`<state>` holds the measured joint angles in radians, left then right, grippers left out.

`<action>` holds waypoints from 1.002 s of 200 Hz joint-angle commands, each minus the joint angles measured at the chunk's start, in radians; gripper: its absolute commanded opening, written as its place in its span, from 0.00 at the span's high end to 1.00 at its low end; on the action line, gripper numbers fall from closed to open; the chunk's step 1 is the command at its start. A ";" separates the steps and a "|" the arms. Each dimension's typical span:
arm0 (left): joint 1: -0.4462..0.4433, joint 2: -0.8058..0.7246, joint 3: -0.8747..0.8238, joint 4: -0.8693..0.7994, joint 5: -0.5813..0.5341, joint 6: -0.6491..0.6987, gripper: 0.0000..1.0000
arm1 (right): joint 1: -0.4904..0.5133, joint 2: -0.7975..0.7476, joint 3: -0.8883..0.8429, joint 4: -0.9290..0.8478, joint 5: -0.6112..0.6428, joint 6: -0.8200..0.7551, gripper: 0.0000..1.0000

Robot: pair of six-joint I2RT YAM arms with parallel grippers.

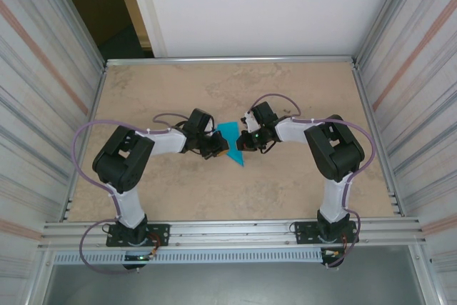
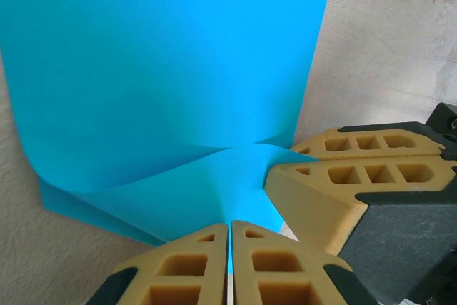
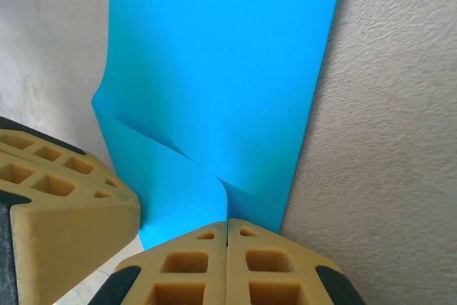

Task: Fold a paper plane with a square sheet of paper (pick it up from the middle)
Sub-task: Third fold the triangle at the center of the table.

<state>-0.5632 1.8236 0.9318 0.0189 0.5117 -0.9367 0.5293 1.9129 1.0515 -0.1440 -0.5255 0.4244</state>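
Note:
The turquoise square sheet of paper point(image 1: 230, 136) sits mid-table, folded narrow, and in the top view it tapers to a sharp tip on the near side. My left gripper point(image 1: 217, 148) is at its left edge and my right gripper point(image 1: 247, 141) at its right edge. In the left wrist view the left gripper point(image 2: 230, 232) is shut at the edge of the paper point(image 2: 164, 69), with the right gripper's tan fingers point(image 2: 335, 183) close alongside. In the right wrist view the right gripper point(image 3: 226, 228) is shut on the paper point(image 3: 221, 62), which buckles upward; the left gripper's fingers point(image 3: 57, 198) show at left.
The beige table point(image 1: 214, 83) is bounded by metal rails, one along the near edge point(image 1: 228, 228), and by ribbed side walls point(image 1: 43, 69). Both arms bend inward from their bases and meet over the table's middle. Bare tabletop lies all around the paper.

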 commanded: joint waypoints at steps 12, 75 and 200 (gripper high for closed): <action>0.047 -0.017 0.066 -0.083 -0.023 0.068 0.89 | 0.006 0.023 0.027 -0.025 0.014 -0.031 1.00; 0.082 0.135 0.306 -0.290 -0.064 0.201 0.88 | 0.011 0.026 0.028 -0.027 0.012 -0.035 1.00; 0.087 0.310 0.475 -0.461 -0.100 0.283 0.90 | 0.012 0.024 0.046 -0.035 0.019 -0.047 1.00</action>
<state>-0.4759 2.0945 1.4006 -0.3717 0.4248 -0.6910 0.5373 1.9175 1.0698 -0.1593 -0.5190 0.4065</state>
